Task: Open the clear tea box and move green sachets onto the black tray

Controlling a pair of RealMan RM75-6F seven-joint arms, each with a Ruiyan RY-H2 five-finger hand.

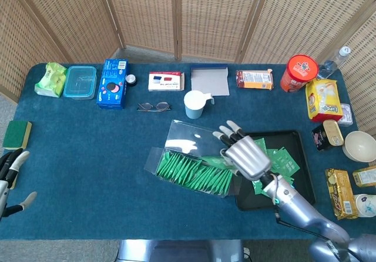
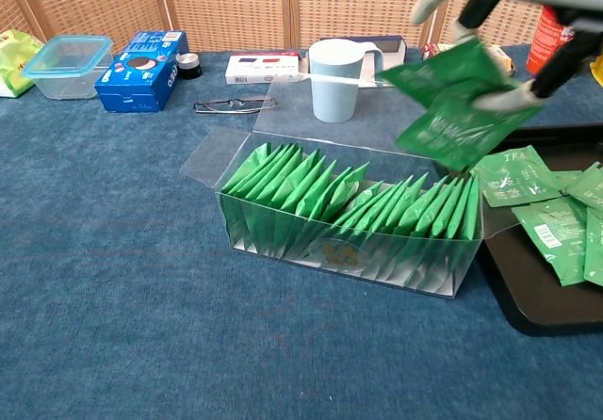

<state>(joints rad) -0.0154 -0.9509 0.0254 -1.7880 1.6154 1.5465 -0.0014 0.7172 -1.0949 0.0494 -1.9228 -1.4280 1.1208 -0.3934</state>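
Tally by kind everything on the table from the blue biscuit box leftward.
Green and yellow sponge: 1
Crumpled green packet: 1
Clear plastic container with blue lid: 1
Blue cardboard box: 1
Total: 4

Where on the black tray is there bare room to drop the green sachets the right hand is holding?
The black tray is bare along its near edge and near-right corner; green sachets crowd the middle and far left. The right hand holds its sachets above the clear tea box.

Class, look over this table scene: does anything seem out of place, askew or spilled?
Nothing is spilled or damaged. The right hand holds green sachets in the air above the open clear tea box, and the sachets on the black tray lie in a loose, overlapping scatter.
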